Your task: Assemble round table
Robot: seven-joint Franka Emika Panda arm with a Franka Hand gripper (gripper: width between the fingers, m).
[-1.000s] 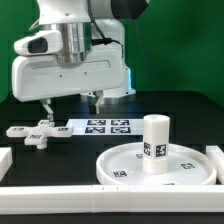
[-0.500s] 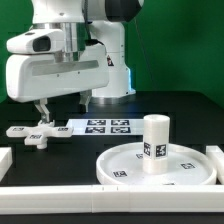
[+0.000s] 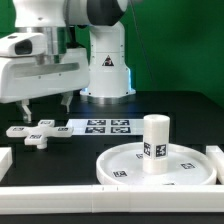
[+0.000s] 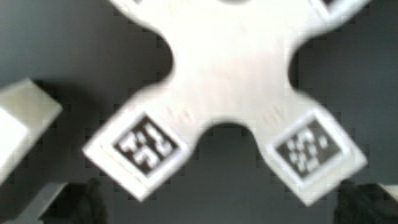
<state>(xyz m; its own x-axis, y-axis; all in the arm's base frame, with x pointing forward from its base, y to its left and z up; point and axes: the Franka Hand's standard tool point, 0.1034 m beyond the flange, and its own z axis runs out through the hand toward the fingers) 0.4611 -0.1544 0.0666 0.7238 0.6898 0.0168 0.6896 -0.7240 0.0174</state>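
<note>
The white cross-shaped foot (image 3: 35,132) lies flat on the black table at the exterior view's left. My gripper (image 3: 43,106) hangs just above it, jaws spread wide and empty. In the wrist view the foot (image 4: 222,90) fills most of the picture, two of its tags showing, and my gripper (image 4: 222,205) has its dark fingertips (image 4: 80,205) apart on either side of two of the foot's arms, not touching it. The short cylinder leg (image 3: 154,143) stands upright on the hub of the large round disc (image 3: 118,165) at the front right.
The marker board (image 3: 105,126) lies just right of the foot. White border bars run along the front (image 3: 100,200), the left (image 3: 5,158) and the right (image 3: 215,155). A white edge (image 4: 22,110) shows beside the foot in the wrist view.
The arm has moved toward the exterior view's left, bringing the gripper over the cross-shaped foot. The foot, the disc and the leg have not moved.
</note>
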